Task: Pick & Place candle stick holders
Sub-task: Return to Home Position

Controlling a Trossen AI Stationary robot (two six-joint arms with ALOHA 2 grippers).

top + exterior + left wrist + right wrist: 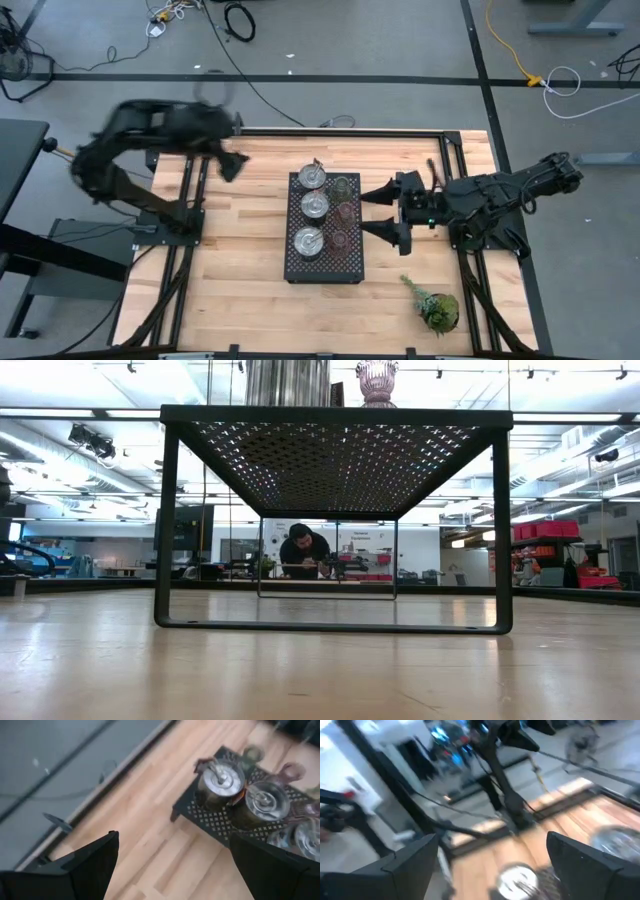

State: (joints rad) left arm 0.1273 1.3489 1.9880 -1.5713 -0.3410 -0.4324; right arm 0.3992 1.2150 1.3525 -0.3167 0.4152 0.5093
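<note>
On black tray (322,268) at tabletop (240,290) centre, six candle stick holders (315,206) sitting in two rows; placing appearing done. Left tool (172,842) hovering near left edge, spread apart, empty. Right tool (372,211) waiting beside tray, apart too.

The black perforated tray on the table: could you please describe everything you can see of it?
The black tray is a rectangular stand, seemingly metal, its top pierced with small holes. The low view shows it raised level on thin frame legs resting on the wooden table. It sits mid-table. On it stand three silvery holders on the left arm's side, a green glass one and two pinkish ones on the right arm's. The left gripper and right gripper appear clear of it.
</note>
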